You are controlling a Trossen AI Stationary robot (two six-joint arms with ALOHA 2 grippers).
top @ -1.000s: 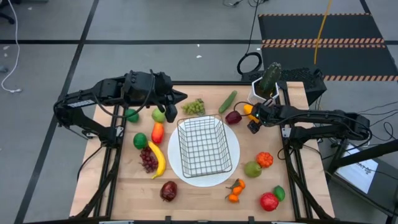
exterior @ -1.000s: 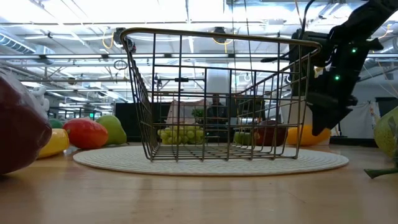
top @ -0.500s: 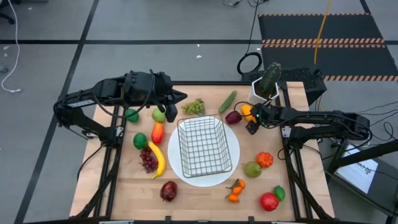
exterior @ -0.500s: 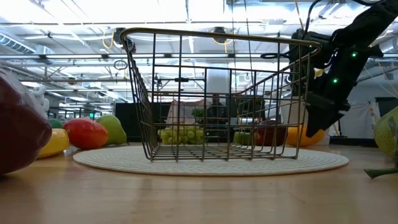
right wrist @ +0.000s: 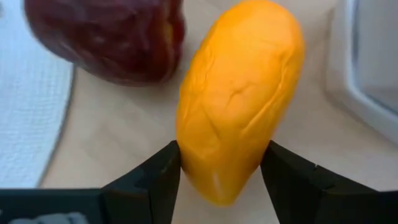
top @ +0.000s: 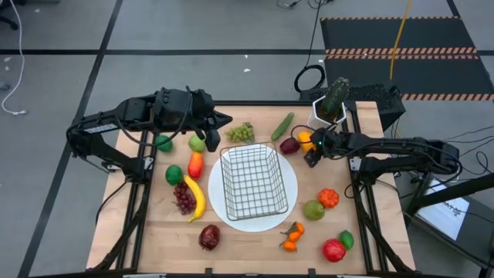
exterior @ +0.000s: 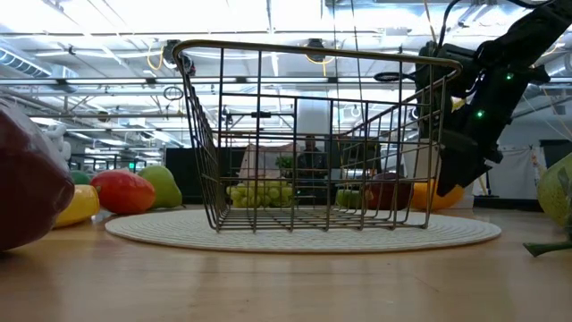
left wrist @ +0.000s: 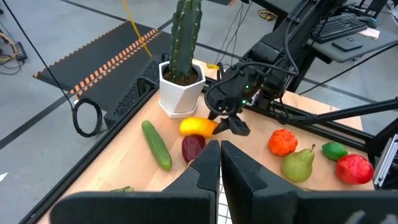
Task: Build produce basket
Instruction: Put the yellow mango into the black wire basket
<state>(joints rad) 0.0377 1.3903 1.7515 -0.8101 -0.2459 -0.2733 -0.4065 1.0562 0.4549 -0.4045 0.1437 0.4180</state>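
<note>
**Basket still bare; first piece of produce just being gripped**

Nothing of the build is done, by my judgement; every toy fruit lies on the pale wooden table [top: 154, 232], so the whole set is left to load.

Going left to right in the high view: the left gripper [top: 224, 120] hovers at about eleven o'clock from the basket, fingers pressed together on nothing; under and beside that arm lie a green lime [top: 174, 174], a red-orange fruit [top: 195, 164], a curved yellow banana [top: 196, 198] and a dark purple grape bunch [top: 184, 199].

At the centre the small rectangular dark wire-mesh basket [top: 253, 181] stands upright on the round white plate [top: 287, 202]; it holds nothing; the low view looks straight through its bars.

At one o'clock from the basket the right gripper [right wrist: 221, 165] has its two fingers against both sides of the smooth orange-yellow toy fruit [right wrist: 239, 96], which lies on the table just beside a dark red fruit [right wrist: 109, 37]; whether it is firmly held I cannot tell.

Behind stands the white faceted pot with a green cactus [left wrist: 180, 78], which holds only the plant.
</note>
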